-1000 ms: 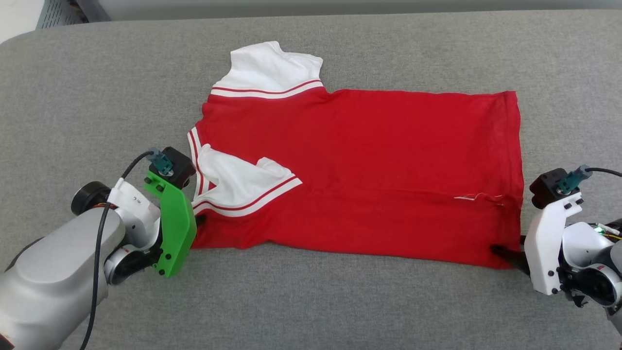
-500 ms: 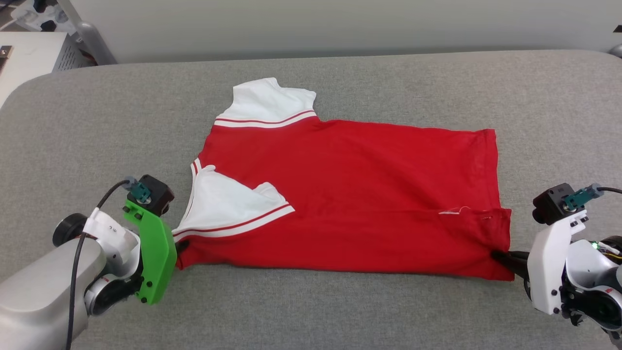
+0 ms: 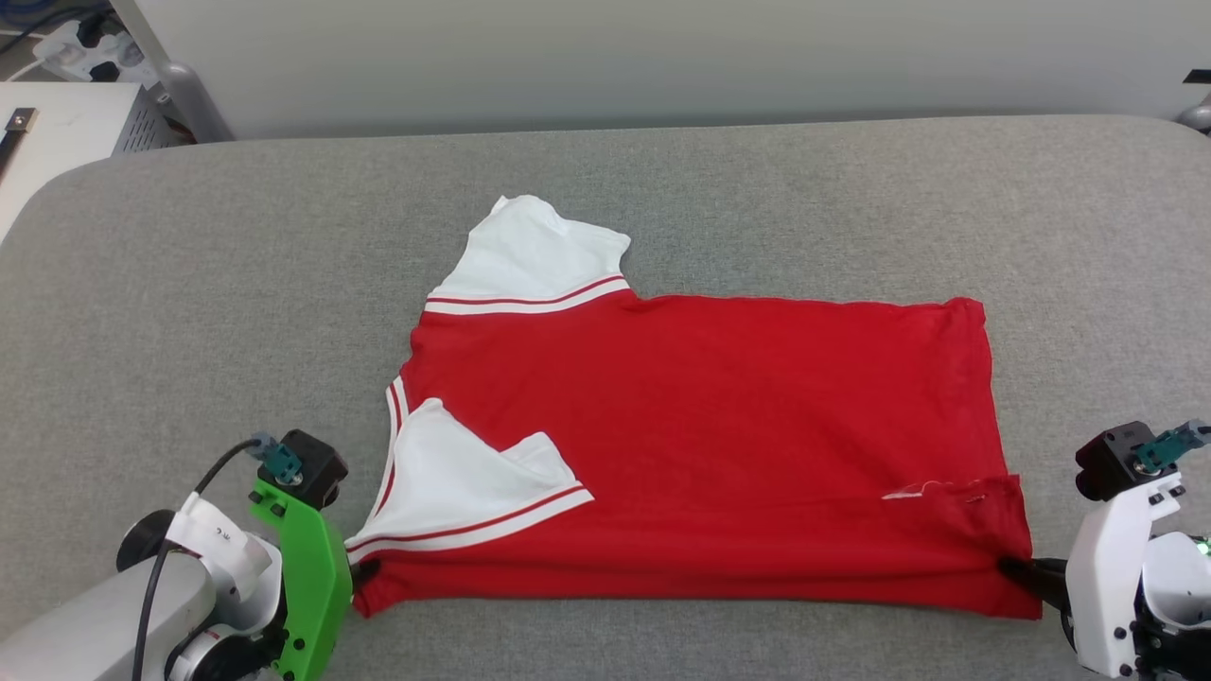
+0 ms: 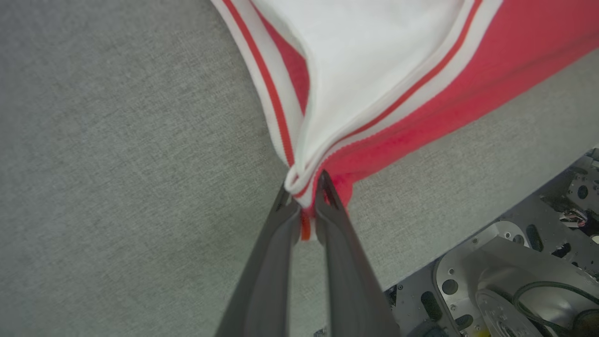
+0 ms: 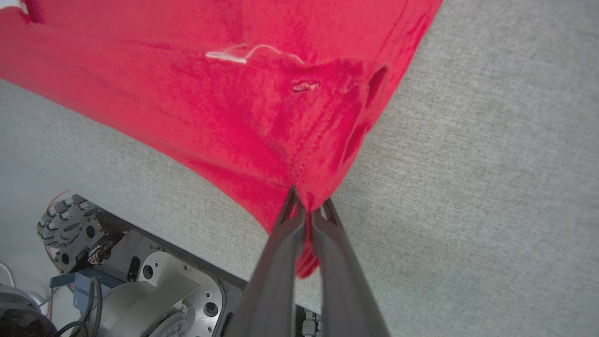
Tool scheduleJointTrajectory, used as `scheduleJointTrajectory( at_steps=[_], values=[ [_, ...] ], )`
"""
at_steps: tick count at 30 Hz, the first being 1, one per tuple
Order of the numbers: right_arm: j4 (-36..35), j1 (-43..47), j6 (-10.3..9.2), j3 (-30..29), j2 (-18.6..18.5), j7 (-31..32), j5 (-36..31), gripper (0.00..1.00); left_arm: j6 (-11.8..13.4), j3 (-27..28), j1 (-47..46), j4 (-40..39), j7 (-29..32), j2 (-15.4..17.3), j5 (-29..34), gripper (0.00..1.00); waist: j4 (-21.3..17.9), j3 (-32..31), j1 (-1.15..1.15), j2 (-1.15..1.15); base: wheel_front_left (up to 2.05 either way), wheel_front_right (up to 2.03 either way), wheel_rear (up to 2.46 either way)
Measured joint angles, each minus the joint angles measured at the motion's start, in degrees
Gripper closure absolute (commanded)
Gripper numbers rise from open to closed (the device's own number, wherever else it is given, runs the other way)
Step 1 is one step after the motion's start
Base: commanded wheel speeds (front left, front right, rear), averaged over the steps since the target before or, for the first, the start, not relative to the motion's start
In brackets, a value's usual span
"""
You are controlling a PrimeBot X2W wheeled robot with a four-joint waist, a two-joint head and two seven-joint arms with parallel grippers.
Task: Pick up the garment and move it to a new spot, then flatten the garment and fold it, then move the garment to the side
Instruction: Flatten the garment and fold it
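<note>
You have the garment (image 3: 719, 426) spread flat near the front edge of the table (image 3: 189, 284). Your left gripper (image 4: 305, 193) pinches the garment's striped sleeve corner, jaws narrow. Your right gripper (image 5: 309, 208) is clamped on its red hem corner.

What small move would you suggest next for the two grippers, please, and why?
Probably open both grippers and let go of the near corners. The left gripper and right gripper are each shut on a near corner of the garment, which lies mostly flat, so letting go of that edge could leave it ready for the fold.

Red garment (image 3: 719, 445) with white sleeves, red-and-white striped trim, on grey fabric surface (image 3: 189, 284).
</note>
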Motion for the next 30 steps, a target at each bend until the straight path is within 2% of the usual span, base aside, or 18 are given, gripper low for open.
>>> scheduleJointTrajectory(
  at_steps=[5, 10, 11, 12, 13, 17, 21, 25, 30],
  values=[
    [2.72, 0.08, 0.0, 0.78, 2.09, -0.73, -2.31, 1.0, 0.99, -0.41, 0.69, 1.49, -0.81, -0.97, -0.02, 1.0, -0.04, 1.47, 0.0, 0.0, 0.0, 0.0, 0.0],
    [7.32, -0.58, 0.0, 2.44, 3.9, -5.05, -4.93, 1.0, 0.98, -0.6, 0.68, 4.41, -2.11, -2.78, 0.66, 1.0, 0.05, 2.59, 0.0, 0.0, 0.0, 0.0, 0.0],
    [7.95, -0.69, 0.02, 2.7, 3.99, -6.2, -5.37, 0.93, 0.96, -0.4, 0.68, 4.89, -2.63, -3.19, 0.59, 0.81, 0.13, 2.58, 0.0, 0.0, 0.0, 0.0, 0.0],
    [8.45, -0.82, 0.03, 2.96, 4.13, -7.2, -5.52, 0.74, 0.94, -0.16, 0.69, 5.32, -3.12, -3.35, 0.45, 0.05, 0.16, 2.47, 0.0, 0.0, 0.0, 0.0, 0.0],
    [8.88, -0.83, 0.03, 2.93, 4.39, -8.26, -5.49, 0.0, 0.94, 0.18, 0.71, 5.64, -3.72, -3.41, 0.34, 0.0, 0.18, 2.26, 0.0, 0.0, 0.0, 0.0, 0.0],
    [8.99, -0.78, 0.02, 1.96, 4.79, -13.54, -6.6, 0.0, 0.93, 1.52, 0.97, 5.7, -5.61, -2.8, -0.81, 0.0, 0.17, 1.06, 0.0, 0.0, 0.0, 0.0, 0.0],
    [7.08, -0.21, 0.01, -2.1, 5.77, -20.7, -9.36, 0.0, 0.93, 4.37, 1.01, 4.57, -9.48, -0.73, -2.37, 0.0, 0.17, -0.37, 0.0, 0.0, 0.0, 0.0, 0.0],
    [3.45, 0.06, 0.01, -6.65, 8.53, -28.13, -14.5, 0.0, 1.67, 6.61, 0.35, 3.82, -13.37, 1.03, -1.51, 0.0, -0.24, -1.13, 0.0, 0.0, 0.0, 0.0, 0.0],
    [-1.35, 0.1, 0.01, -10.61, 13.02, -36.01, -21.5, 0.0, 2.99, 8.93, -4.49, 4.14, -15.91, 0.65, 1.29, 0.0, -1.09, -0.5, 0.0, 0.0, 0.0, 0.0, 0.0]
  ],
)
